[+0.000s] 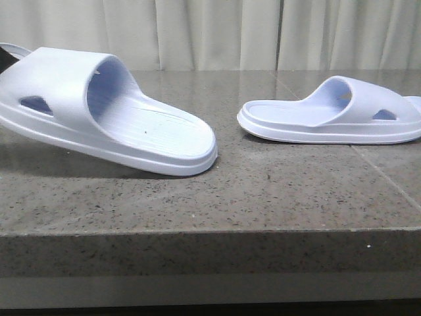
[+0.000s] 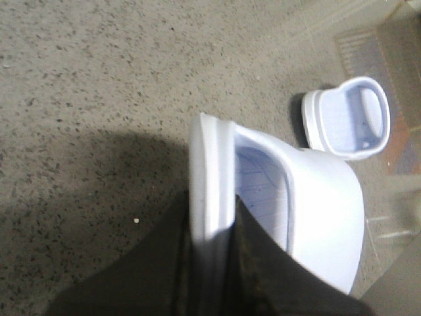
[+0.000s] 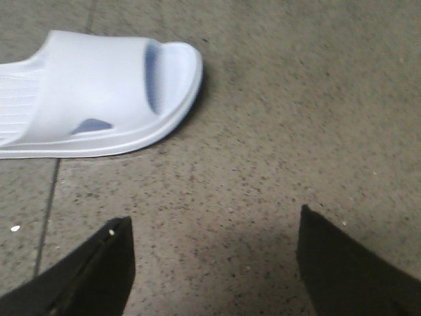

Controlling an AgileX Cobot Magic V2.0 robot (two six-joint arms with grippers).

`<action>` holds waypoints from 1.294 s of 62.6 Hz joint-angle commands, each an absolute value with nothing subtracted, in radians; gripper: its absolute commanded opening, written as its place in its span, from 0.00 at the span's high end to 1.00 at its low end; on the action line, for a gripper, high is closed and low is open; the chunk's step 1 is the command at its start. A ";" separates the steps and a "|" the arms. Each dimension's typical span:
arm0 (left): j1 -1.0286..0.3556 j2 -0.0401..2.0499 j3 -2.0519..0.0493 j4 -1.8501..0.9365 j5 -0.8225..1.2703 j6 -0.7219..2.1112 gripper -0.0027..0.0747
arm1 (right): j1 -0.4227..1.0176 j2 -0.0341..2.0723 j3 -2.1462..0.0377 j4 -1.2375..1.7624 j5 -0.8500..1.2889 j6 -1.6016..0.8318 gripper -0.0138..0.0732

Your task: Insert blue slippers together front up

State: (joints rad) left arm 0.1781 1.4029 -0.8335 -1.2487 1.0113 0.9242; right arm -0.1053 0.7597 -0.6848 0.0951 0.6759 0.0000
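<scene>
Two pale blue slippers are in view. The left slipper [image 1: 99, 105] is tilted, its strap end raised at the far left and its flat end low near the table. My left gripper [image 2: 212, 224] is shut on this slipper's sole edge [image 2: 210, 171], beside the strap [image 2: 322, 217]. In the front view only a dark bit of the gripper [image 1: 6, 60] shows behind the slipper. The right slipper [image 1: 335, 115] lies flat on the table; it also shows in the left wrist view [image 2: 348, 118] and the right wrist view [image 3: 99, 99]. My right gripper [image 3: 214, 263] is open and empty above the bare table, short of that slipper.
The grey speckled stone table [image 1: 210, 204] has its front edge [image 1: 210, 230] close to the camera. A pale curtain [image 1: 230, 33] hangs behind it. A seam [image 3: 49, 197] runs across the tabletop. Floor and a mat [image 2: 388, 66] lie beyond the table's edge.
</scene>
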 commanded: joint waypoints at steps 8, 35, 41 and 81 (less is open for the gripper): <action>0.169 1.372 -0.851 -1.355 1.005 0.934 0.99 | -0.272 1.005 -0.831 0.229 0.701 -0.051 0.22; 0.169 1.372 -0.851 -1.371 0.961 0.934 0.99 | -0.410 1.443 -1.050 0.880 0.874 -0.633 0.26; 0.169 1.372 -0.851 -1.371 0.961 0.934 0.99 | -0.410 1.521 -1.089 0.962 0.891 -0.691 0.36; 0.169 1.372 -0.851 -1.367 0.965 0.934 0.99 | -0.334 1.787 -1.172 1.087 1.033 -0.819 0.53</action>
State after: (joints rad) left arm 0.1756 1.4029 -0.8299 -1.3053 0.9420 0.9288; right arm -0.3620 1.8003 -1.1527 1.0685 0.9891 -0.7980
